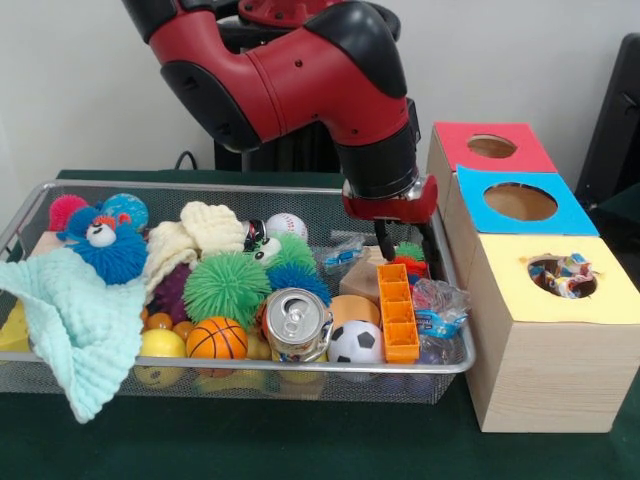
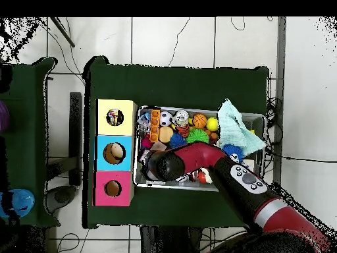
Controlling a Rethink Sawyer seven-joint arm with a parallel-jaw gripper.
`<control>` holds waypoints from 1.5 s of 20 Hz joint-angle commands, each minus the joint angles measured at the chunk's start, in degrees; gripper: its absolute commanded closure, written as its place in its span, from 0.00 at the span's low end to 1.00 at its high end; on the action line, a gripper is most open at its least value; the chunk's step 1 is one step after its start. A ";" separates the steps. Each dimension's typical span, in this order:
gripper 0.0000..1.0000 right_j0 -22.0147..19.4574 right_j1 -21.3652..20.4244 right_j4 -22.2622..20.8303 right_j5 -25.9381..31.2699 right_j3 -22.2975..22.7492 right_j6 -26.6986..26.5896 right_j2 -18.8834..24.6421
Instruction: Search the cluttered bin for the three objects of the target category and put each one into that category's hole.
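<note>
With a speckled piece already in the hole [image 1: 562,276] at right, the gripper [image 1: 405,250], jaws apart, reaches into the bin [image 1: 240,366] over a red-and-green spiky toy [image 1: 409,259]; next, close on it.

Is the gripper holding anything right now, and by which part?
Cannot tell. The gripper is down in the bin among the clutter near a red-and-green spiky toy, with its jaws apart but its tips hidden.

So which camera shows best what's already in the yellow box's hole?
The front view: multicoloured cloth shows plainly inside the hole of the yellow-topped box. The overhead view shows the hole as a small circle with something indistinct inside.
</note>
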 commanded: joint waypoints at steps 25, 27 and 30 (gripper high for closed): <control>0.00 0.30 5.20 -6.82 0.87 -11.49 -17.25 3.41; 0.00 0.31 5.23 -6.88 0.90 -11.59 -17.28 3.48; 0.00 0.33 4.85 -6.98 0.66 -11.53 -17.02 3.44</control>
